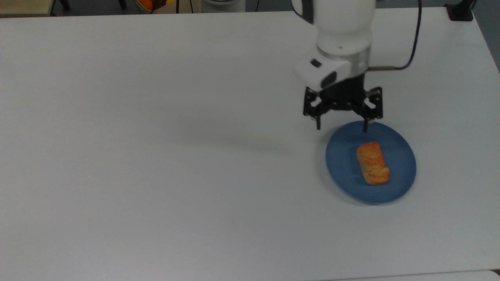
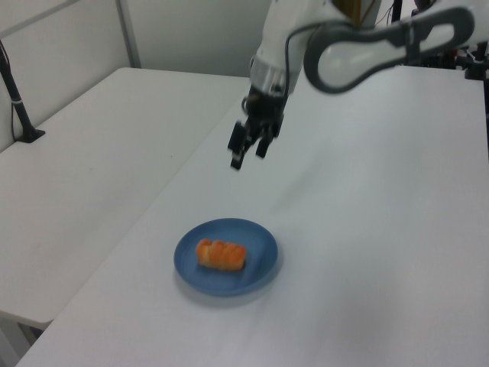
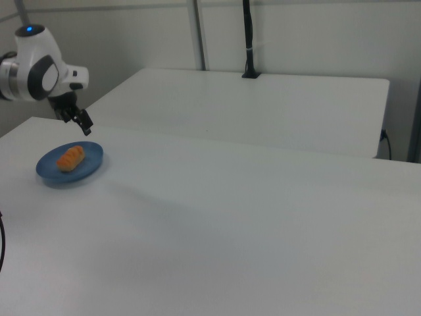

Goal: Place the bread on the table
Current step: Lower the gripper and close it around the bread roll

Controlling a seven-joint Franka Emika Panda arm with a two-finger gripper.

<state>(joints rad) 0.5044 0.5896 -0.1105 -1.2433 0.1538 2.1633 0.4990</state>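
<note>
The table [image 1: 156,156], a large white rectangular top with a smooth matte face, is seen filling most of the top view's frame, and the task's first step, the approach, is judged to be in hand, with nothing yet grasped. The arm [image 1: 341,35], made of glossy white rounded shells with a dark cable at its side, is placed in the upper right of the top view. The blue plate [image 1: 340,164], round, shallow and plain, is found at right of centre in the top view and at lower centre in the left view [image 2: 260,264]. The gripper [image 1: 342,127], black and angular, is held above the plate's upper rim in the top view, clear of it in the left view [image 2: 248,153]; its fingers [image 1: 318,124] are spread wide and hold nothing. The bread [image 1: 372,162], a small oblong golden-orange roll with pale lumpy flaky-looking segments, is seen lying flat on the plate, its long axis near vertical in the top view. The next move is judged to call for a shift over the roll, a descent, and a closing across its narrow width; a soft crust is expected, so a light squeeze is advised.
</note>
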